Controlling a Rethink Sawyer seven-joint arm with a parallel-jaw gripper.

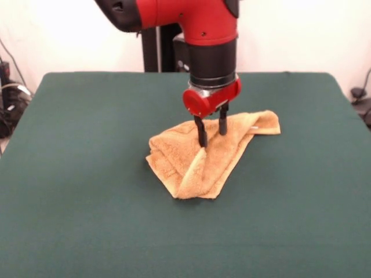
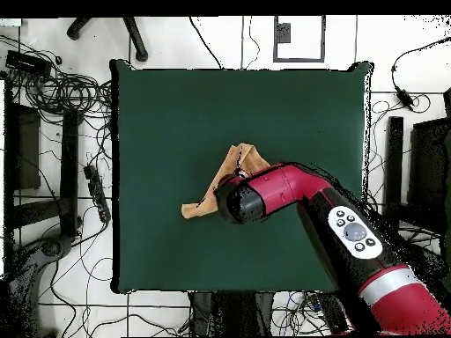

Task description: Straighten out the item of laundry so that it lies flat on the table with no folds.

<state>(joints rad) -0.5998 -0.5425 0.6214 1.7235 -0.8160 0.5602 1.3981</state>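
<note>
Golden-orange towel (image 1: 211,156) sits bunched right under my gripper (image 1: 211,134), whose parted fingers (image 1: 202,133) straddle a ridge, gripping nothing I can confirm, folds trailing away from me.

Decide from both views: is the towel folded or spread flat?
Folded. The orange towel lies bunched with overlapping layers and a raised ridge under the gripper.

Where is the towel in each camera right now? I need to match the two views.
Front view: the towel lies crumpled at the table's middle, under the gripper.
Overhead view: the towel shows at the table's centre, partly hidden by the arm's head.
Shared landmark: the red arm over the towel.
</note>
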